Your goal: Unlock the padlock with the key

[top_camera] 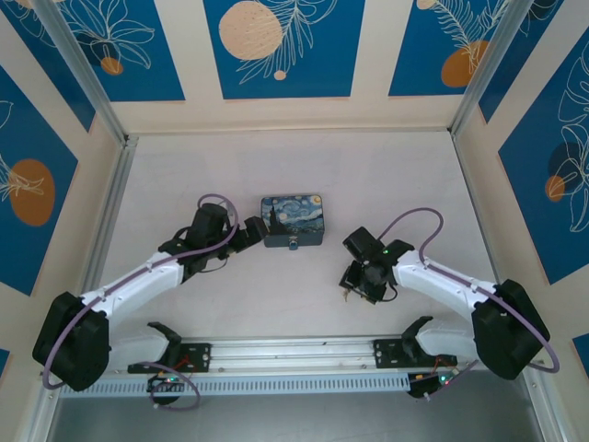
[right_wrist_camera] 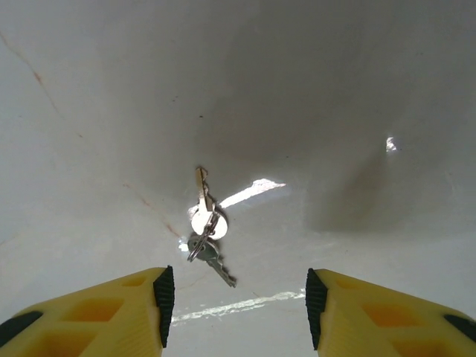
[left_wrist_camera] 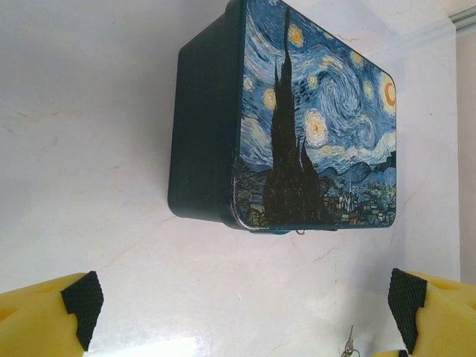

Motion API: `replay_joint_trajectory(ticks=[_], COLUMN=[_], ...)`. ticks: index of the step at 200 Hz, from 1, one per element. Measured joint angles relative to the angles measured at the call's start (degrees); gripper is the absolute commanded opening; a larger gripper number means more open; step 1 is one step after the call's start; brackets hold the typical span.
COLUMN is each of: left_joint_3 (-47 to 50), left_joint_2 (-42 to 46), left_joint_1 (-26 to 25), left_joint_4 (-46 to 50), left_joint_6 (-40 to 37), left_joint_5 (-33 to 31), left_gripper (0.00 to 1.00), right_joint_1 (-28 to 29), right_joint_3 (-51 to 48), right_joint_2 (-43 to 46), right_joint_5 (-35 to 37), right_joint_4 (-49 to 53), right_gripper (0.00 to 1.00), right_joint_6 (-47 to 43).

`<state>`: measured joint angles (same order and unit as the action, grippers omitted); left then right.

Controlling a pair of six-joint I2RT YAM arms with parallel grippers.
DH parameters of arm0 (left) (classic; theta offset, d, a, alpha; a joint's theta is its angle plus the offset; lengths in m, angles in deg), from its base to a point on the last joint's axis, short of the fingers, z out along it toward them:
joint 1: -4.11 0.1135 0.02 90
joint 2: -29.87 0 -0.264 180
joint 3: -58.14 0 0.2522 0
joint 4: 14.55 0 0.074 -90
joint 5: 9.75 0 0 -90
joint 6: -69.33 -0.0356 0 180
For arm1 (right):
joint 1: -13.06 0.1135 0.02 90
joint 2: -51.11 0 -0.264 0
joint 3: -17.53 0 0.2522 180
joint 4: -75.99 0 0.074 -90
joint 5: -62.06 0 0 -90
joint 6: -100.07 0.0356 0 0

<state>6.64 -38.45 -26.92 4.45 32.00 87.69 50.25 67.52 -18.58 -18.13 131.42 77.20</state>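
Observation:
The padlock [left_wrist_camera: 297,231] hangs as a tiny bluish bit with a thin metal loop at the front edge of the starry-night box [left_wrist_camera: 320,119], and is also tiny in the top view [top_camera: 293,244]. The key [right_wrist_camera: 206,227] lies flat on the white table on a ring with a second key. My right gripper [right_wrist_camera: 239,309] hovers just short of the keys, its yellow fingers [right_wrist_camera: 134,316] apart with nothing between them. From above, that gripper [top_camera: 357,284] points down beside the keys [top_camera: 346,296]. My left gripper [left_wrist_camera: 244,312] is open at the box's left end [top_camera: 260,230], holding nothing.
The box [top_camera: 292,221] sits mid-table between both arms. The keys also show at the bottom right of the left wrist view [left_wrist_camera: 348,343]. Patterned blue walls [top_camera: 276,46] enclose the table on three sides. A metal rail [top_camera: 294,354] runs along the near edge.

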Motion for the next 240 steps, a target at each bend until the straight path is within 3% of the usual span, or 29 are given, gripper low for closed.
replay_joint_trajectory(ticks=[60, 101, 133, 167, 240], left_joint_3=[0.00, 0.00, 0.00, 0.11, 0.31], left_joint_2=[-0.98, -1.29, -1.29, -1.29, -1.29], left_joint_1=[-0.72, -1.07, -1.20, -1.42, -1.51], left_joint_4=[-0.50, -1.68, -1.84, -2.69, -2.73], left_joint_6=[0.02, 0.04, 0.22, 0.37, 0.24], left_joint_5=[0.61, 0.94, 1.14, 1.49, 2.64], left_gripper=[1.00, 1.00, 1.00, 1.00, 1.00], right_joint_1=[1.86, 3.10, 4.13, 4.85, 6.56], right_joint_3=[2.51, 3.45, 3.87, 5.86, 6.51], right_joint_2=[-5.75, -9.16, -11.61, -12.96, -11.58], right_joint_5=[1.42, 2.03, 3.08, 4.11, 4.33], right_joint_4=[-1.09, -1.68, -1.29, 0.22, -2.43], right_gripper=[0.51, 0.44, 0.26, 0.00, 0.00], right_joint_6=[0.87, 1.36, 1.92, 1.05, -1.20])
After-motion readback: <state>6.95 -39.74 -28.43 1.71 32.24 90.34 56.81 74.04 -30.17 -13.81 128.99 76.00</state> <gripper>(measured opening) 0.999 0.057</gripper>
